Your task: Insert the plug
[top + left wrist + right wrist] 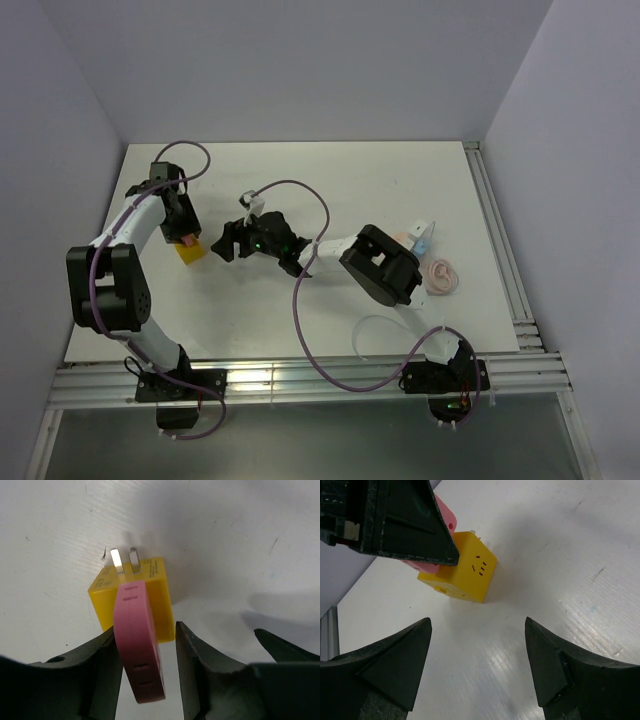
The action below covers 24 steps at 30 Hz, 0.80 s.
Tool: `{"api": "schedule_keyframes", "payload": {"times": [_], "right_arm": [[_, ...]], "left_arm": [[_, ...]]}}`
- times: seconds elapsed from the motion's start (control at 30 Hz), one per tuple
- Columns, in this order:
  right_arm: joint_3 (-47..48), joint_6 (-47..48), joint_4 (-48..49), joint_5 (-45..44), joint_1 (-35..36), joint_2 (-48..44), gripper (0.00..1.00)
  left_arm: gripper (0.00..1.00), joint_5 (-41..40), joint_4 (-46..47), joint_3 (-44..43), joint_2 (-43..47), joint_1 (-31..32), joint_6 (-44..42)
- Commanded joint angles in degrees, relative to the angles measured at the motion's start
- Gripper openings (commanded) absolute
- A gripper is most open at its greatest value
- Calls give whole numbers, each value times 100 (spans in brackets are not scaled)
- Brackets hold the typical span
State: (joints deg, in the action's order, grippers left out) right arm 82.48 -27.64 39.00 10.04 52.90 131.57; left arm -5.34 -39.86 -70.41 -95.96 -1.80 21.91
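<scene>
The light-blue plug (424, 244) lies at the right of the table, behind my right arm, far from both grippers; neither wrist view shows it. My left gripper (183, 232) (146, 630) is open around a pink flat block (137, 635) that stands on a yellow cube adapter (155, 587) (188, 254) with two metal prongs. The pink block rests against the left finger, with a gap to the right finger (187, 650). My right gripper (225, 245) (477, 625) is open and empty, just right of the yellow cube (465, 570).
A round pink coiled piece (441, 276) and a small white block (416, 230) lie near the plug. A thin white cable (372, 322) loops by the right arm's base. Purple arm cables arch over the table. A rail (505, 260) runs along the right edge.
</scene>
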Motion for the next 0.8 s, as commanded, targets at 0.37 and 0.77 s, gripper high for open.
{"api": "schedule_keyframes", "payload": {"times": [0.37, 0.77], "right_arm": [[-12, -92, 336, 77, -35, -131, 81], [-30, -110, 397, 120, -35, -105, 81]], "left_arm": [[43, 16, -435, -280, 491, -22, 24], [14, -63, -426, -386, 236, -48, -82]]}}
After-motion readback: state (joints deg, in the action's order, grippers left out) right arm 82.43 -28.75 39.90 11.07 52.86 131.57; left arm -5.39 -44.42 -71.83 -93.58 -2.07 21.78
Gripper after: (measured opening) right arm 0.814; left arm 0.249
